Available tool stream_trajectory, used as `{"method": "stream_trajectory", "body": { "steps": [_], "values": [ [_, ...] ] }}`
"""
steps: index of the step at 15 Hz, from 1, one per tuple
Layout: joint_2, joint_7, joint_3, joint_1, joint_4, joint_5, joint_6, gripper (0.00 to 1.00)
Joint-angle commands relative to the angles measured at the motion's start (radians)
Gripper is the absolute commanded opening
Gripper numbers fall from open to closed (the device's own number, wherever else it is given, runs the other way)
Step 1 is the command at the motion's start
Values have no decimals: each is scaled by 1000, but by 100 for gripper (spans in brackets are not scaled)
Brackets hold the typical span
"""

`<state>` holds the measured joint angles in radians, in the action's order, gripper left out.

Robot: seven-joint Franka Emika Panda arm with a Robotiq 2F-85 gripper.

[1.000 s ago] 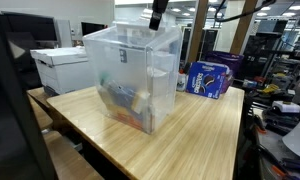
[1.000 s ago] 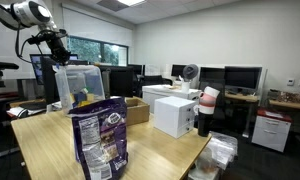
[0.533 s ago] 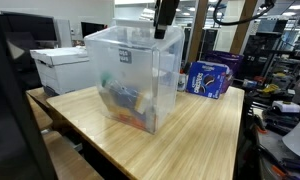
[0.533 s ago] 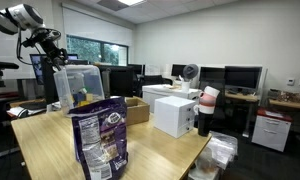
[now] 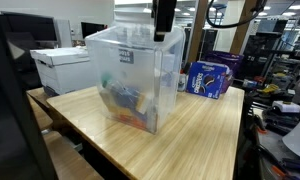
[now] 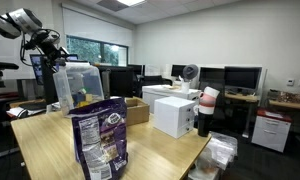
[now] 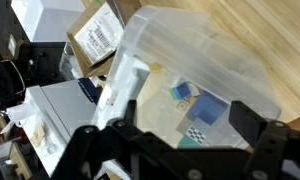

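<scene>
Obs.: the Robotiq gripper (image 5: 162, 34) hangs at the open top of the clear plastic bin (image 5: 138, 70), fingers pointing down at a slant. In the wrist view the fingers (image 7: 98, 145) are spread wide with nothing between them. Through the gap I see only the bin floor and the loose coloured items (image 7: 197, 106) lying on it.

Bin location: it stands on the wooden table (image 5: 205, 135), near the middle. The white box (image 5: 62, 68) is behind it on one side and the blue package (image 5: 208, 78) sits apart from it on the other. In an exterior view it stands behind the snack bag (image 6: 100, 140), with the gripper (image 6: 58, 62) at its rim.

Progress, as I judge it: early. The gripper is lined up over the mouth. Nothing is gripped, nothing is lifted, and the contents (image 5: 130, 100) are all at the bottom. I cannot tell whether the fingertips are already below the rim.

Orientation: the bin is upright with its mouth up and is tall for its footprint. Its broad wall faces the white box side and its narrow wall faces the blue package, so the long horizontal axis runs roughly across the table between front and back. In the wrist view that axis lies on a diagonal.
</scene>
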<state>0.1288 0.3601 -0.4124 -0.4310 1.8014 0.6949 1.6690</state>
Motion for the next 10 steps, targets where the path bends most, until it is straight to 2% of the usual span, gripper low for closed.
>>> {"method": "stream_trajectory", "body": {
  "steps": [1, 10],
  "values": [
    [56, 30, 17, -33, -43, 71, -90, 100],
    [119, 25, 55, -53, -119, 142, -214, 100]
  ]
}}
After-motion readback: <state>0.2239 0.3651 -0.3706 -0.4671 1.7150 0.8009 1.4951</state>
